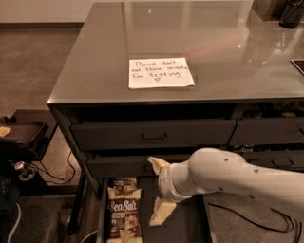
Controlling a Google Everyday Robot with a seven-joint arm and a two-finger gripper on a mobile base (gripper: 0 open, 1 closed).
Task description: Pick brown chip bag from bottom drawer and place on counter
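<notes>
The brown chip bag (123, 216) lies flat at the left of the open bottom drawer (190, 228), its cream top edge and white "SeaSalt" lettering facing up. A second brown bag (124, 182) lies just behind it. My gripper (159, 192) hangs over the drawer, just right of the bag and apart from it, on a white arm that reaches in from the right. Its two cream fingers (161, 212) are spread open and hold nothing. The glossy grey counter (213, 42) above bears the white handwritten note (160, 73).
Two shut drawers with small handles (154, 137) sit above the open drawer. A dark cart (21, 137) and cables (42, 171) stand on the floor at the left. A dark object (290, 13) stands at the counter's far right corner.
</notes>
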